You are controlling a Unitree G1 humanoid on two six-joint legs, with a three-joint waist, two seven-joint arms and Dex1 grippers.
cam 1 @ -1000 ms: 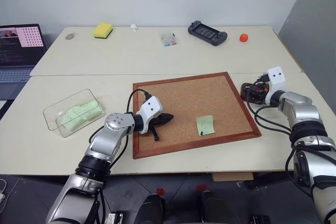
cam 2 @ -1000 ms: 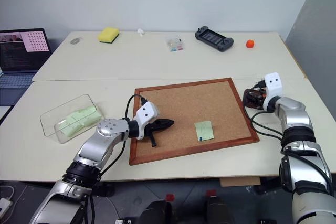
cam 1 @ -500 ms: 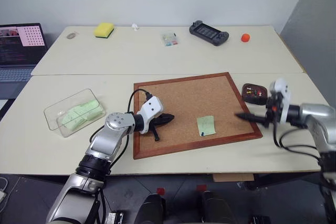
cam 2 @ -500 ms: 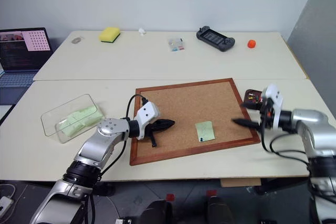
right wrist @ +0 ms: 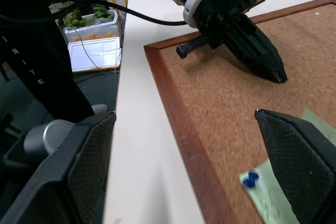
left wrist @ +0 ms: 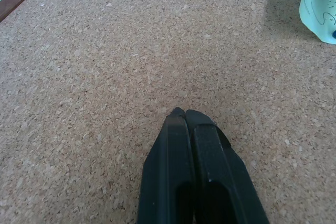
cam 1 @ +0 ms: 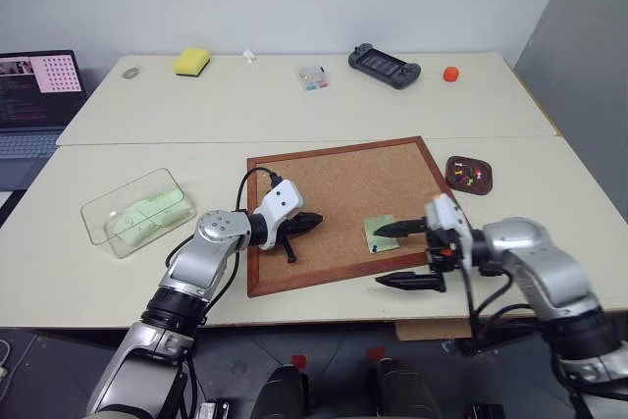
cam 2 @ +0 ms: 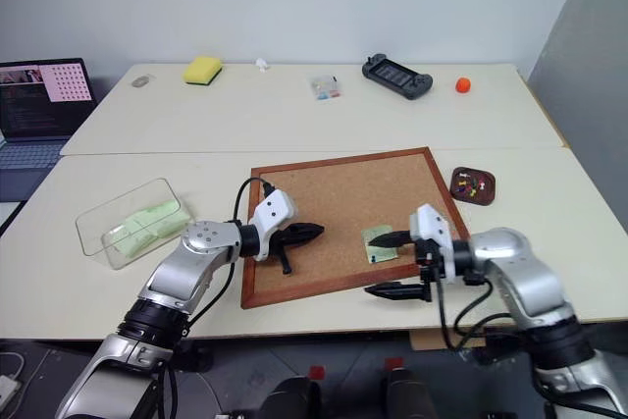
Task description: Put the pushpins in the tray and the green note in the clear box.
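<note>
The right gripper [cam 1: 400, 254] has swung away from the tray [cam 1: 470, 174] near the worktop's right edge and now hovers over the front right part of the cork board [cam 1: 334, 183], its 2 fingers spread wide, 1 above the green note [cam 1: 381, 234] and 1 out past the board's front frame. Nothing is between them. The tray now sits uncovered with several pushpins [cam 1: 472, 178] in it, so my reading is that a pin was just dropped off there and the arm has come back for more work at the board.

The green note lies flat on the board, held by 1 blue pin [right wrist: 251, 177] at its near corner; that pin has to come out before the note can go anywhere. The clear box [cam 1: 139, 210] stands near the worktop's left edge, already holding pale green sheets.

The left gripper [cam 1: 312, 222] rests tip-down on the cork at the board's left half, jaws pressed together and empty, exactly where it was a second ago
</note>
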